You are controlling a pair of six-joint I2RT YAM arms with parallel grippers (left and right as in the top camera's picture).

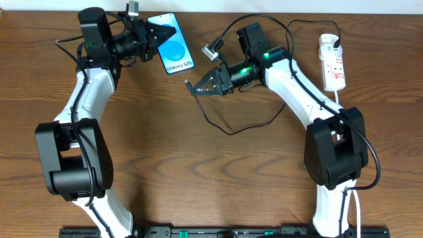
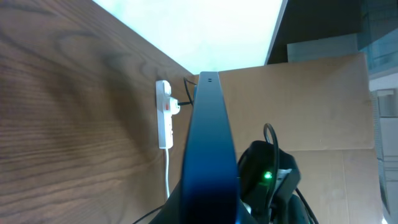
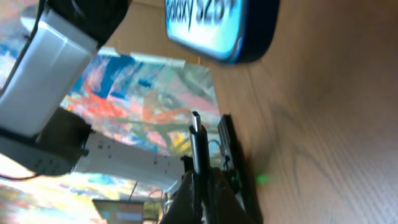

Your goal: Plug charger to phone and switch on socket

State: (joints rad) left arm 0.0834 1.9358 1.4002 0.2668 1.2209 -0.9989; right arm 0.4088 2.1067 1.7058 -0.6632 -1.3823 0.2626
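Left gripper [image 1: 153, 38] clamps the phone [image 1: 173, 47]; right gripper [image 1: 197, 84] pinches the charger [image 3: 196, 127] connector, tip near the phone, socket [image 1: 332, 63] well apart, rightward.

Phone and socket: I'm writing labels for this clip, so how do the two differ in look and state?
The phone is black-edged with a lit blue screen; the socket is white with red markings. The phone is gripped by the left gripper; the socket lies free on the table. The socket has the charger plugged in; the phone does not. Both are rectangular and at the table's far side.
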